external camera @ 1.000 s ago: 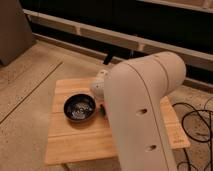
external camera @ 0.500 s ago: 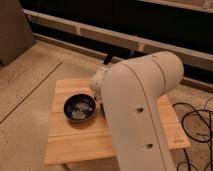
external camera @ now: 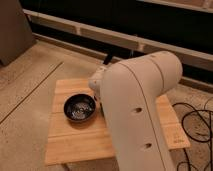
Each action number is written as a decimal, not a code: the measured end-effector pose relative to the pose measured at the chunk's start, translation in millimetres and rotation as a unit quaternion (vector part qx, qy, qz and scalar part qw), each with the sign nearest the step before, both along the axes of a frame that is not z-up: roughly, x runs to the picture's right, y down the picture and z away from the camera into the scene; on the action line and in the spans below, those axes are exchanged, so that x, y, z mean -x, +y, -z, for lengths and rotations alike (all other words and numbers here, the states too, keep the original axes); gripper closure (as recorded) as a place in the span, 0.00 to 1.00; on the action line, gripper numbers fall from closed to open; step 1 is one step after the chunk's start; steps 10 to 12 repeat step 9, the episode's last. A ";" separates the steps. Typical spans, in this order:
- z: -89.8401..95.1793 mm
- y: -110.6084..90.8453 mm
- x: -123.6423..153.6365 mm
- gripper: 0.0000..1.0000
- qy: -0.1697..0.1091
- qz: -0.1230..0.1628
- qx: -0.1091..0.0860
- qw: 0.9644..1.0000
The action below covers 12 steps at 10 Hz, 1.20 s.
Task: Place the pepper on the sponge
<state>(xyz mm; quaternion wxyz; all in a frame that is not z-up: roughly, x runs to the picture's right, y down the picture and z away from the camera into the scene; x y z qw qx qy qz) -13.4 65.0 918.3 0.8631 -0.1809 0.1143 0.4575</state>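
Wood strips, pale and smooth, make the flat rectangular table [external camera: 75,145], which stands on a speckled stone-like floor [external camera: 25,95]. On the left half of the table sits a round bowl [external camera: 80,107], dark and glossy, with light reflections in its bottom. A very big arm [external camera: 140,100] fills the front of the view; its shell is white, matte and rounded like a thick tube, with small round recesses along its side. It rises from the lower right and ends in a rounded joint just beside the right rim of the bowl. Behind this joint, over the back edge of the table, a thin dark part sticks out upward, and it seems to belong to the background; the claw is mostly hidden by the arm, so I cannot tell if the claw is open, closed or gripping something. The pepper and the sponge cannot be seen, because the arm covers the middle and most of the right side of the table. On the floor at the right lie thin black cables [external camera: 192,117] in loose curves. Behind the table runs a dark wall [external camera: 150,25] with pale horizontal rails.
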 end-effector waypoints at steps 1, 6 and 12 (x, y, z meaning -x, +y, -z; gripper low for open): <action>0.0 0.1 0.5 0.20 0.000 0.001 0.000 1.000; -0.9 -6.1 4.3 0.20 -0.009 0.002 -0.010 1.000; -1.1 -14.3 9.4 0.20 -0.017 0.000 -0.025 1.000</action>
